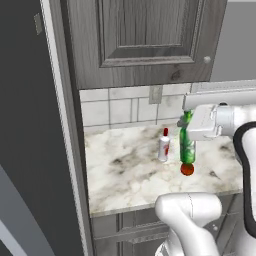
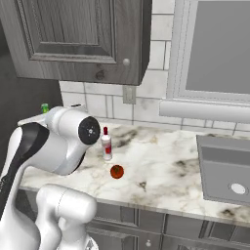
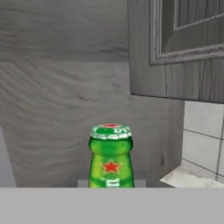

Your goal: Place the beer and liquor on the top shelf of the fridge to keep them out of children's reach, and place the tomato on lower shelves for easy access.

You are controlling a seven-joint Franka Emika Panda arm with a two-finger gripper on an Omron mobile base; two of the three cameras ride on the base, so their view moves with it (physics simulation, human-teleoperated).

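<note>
In the left base view the fridge fills the left side as a tall dark-grey slab with a pale edge strip, standing against the end of the marble counter. Above the counter hangs a grey wooden cabinet, with white tiles and a wall socket below it.

Further right on the counter stands the liquor, a whitish bottle with a red cap and red label, upright and free. Just to its right the beer hangs upright in the air, lifted clear of the marble. The gripper is clamped on the green bottle, its fingers drawn close together around the upper body, with the white hand reaching in from the right. The bottle's lower body, with its pale label, shows below the hand, and the neck shows above it. The tomato lies on the counter; in this view it appears directly under the bottle's base, though whether they touch cannot be told.

In the right base view the beer's green cap peeks out above the arm at the left, the liquor stands right of the arm, and the tomato sits a little in front of it, apart. A sink lies at the far right.

The hand view looks past the bottle's neck, bright green with a red star and a green-and-red cap, toward grey wood panelling.
</note>
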